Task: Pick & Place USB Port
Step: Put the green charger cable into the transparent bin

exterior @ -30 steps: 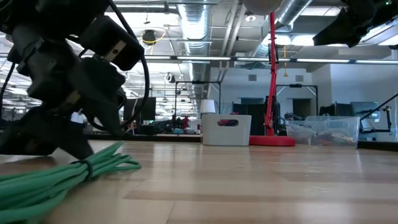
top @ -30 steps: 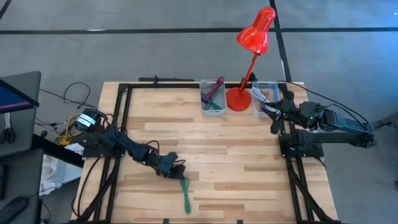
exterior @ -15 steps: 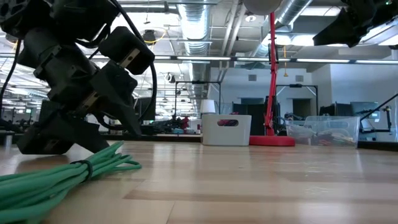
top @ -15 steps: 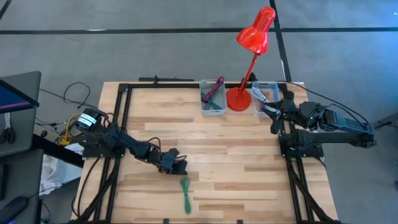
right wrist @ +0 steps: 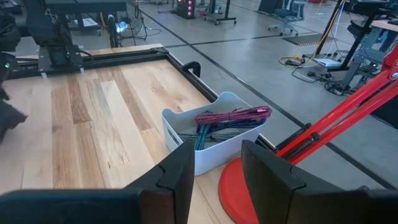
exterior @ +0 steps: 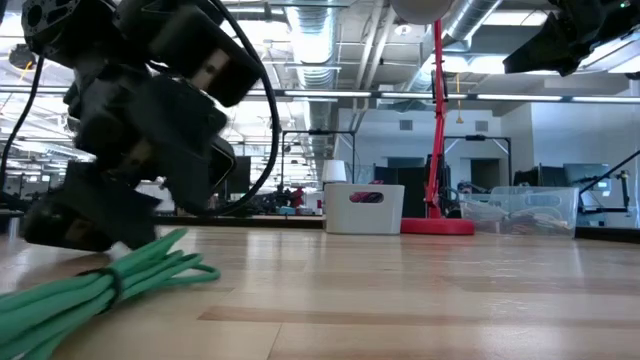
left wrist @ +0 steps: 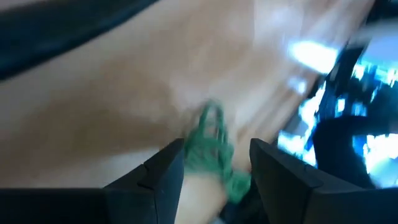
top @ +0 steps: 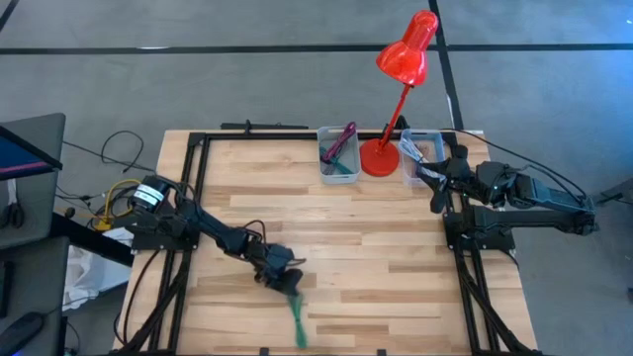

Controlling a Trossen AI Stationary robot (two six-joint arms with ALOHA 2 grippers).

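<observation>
A green coiled cable lies flat on the wooden table near its front edge; it also shows in the low view. My left gripper is low over the cable's far end and open. In the left wrist view the green strands sit between its two fingers. My right gripper hangs open and high at the table's far right, above a clear bin, with nothing between its fingers. My left gripper's open fingers stand on either side of the cable's far end, slanting down from the table's far left. The cable lies on the table. I cannot tell whether the fingers touch it.
A white bin holding purple and teal cables stands at the far edge, with a red desk lamp's base beside it and a clear bin of cables to the right. Black frame rails run along the table's left and right sides.
My left gripper has moved toward the table's near edge and a little to the right, turning as it came over the green cable's far end. In the low view the bundle has shifted slightly toward the near edge. The right arm has kept still.
</observation>
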